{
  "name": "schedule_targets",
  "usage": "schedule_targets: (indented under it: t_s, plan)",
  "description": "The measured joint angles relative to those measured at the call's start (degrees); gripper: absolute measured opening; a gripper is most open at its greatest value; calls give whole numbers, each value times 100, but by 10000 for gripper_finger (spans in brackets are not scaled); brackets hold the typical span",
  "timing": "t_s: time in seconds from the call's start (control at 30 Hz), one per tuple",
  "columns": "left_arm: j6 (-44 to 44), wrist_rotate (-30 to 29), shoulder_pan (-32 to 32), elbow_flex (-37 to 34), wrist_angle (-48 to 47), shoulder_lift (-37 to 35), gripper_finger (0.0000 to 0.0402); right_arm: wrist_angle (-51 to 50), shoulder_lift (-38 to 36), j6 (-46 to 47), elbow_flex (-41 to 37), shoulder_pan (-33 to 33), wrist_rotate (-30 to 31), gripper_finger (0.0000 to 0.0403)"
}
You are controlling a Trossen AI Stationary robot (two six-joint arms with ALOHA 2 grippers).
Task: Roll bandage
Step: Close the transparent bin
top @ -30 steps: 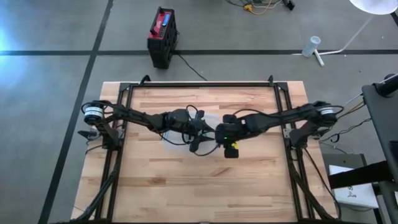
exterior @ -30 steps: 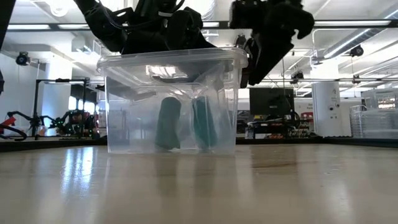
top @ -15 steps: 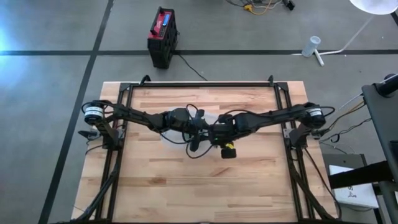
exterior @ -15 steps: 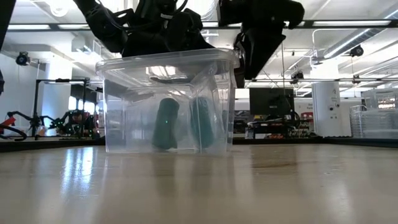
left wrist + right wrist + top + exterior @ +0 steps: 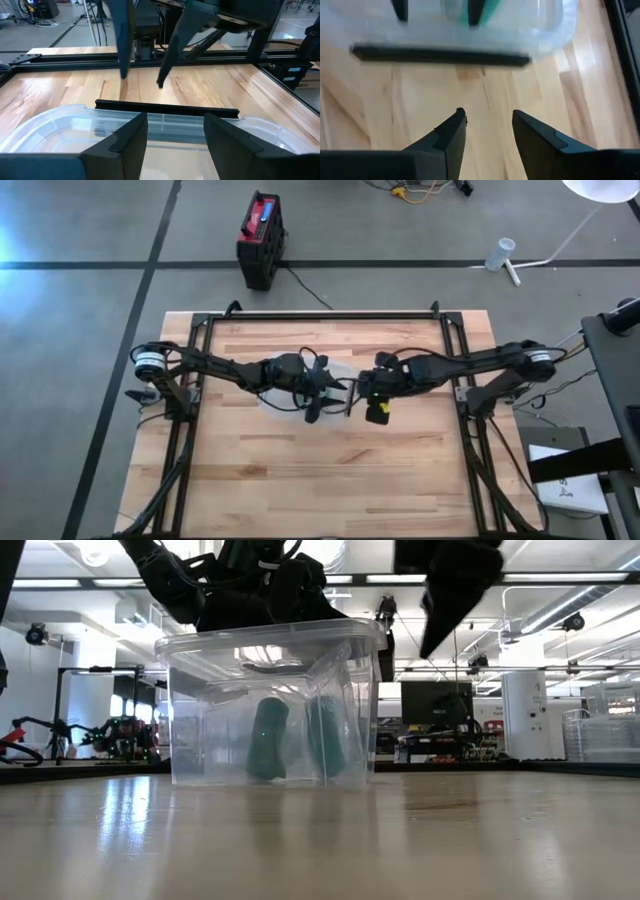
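Right tool (image 5: pixel 352 402) backed off bin (image 5: pixel 270 705), released; left tool (image 5: pixel 322 390) over bin, released.

clear bin (image 5: pixel 270 705) mid-table, bare wood around

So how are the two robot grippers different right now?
The left gripper hangs over the clear box, while the right gripper is beside the box, over bare table. The left gripper reaches in from the left, the right gripper from the right. Both are dark, open and empty.
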Motion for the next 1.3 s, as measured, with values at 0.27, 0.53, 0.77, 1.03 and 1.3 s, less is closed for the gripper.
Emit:
schedule_targets:
  t_s: [0.27,0.53,0.77,1.03,1.3]
  plan:
    - [-33,-35,-2,2,10,81,178,2471,-501,-528,-1338,9,-70,149]
    - [-148,-119,-7,0,96,160,185,3361,-390,-905,-1521,13,-142,161]
    - [-93,-120,-14,-2,28,43,174,3427,-472,-870,-1487,15,-267,163]
    - [541,-810,35,-23,-1706,-1482,187,3428,-907,-538,-1585,205,-124,151]
    - [110,-2119,33,-131,-3992,-3383,195,7346,-75,-641,-2055,81,238,152]
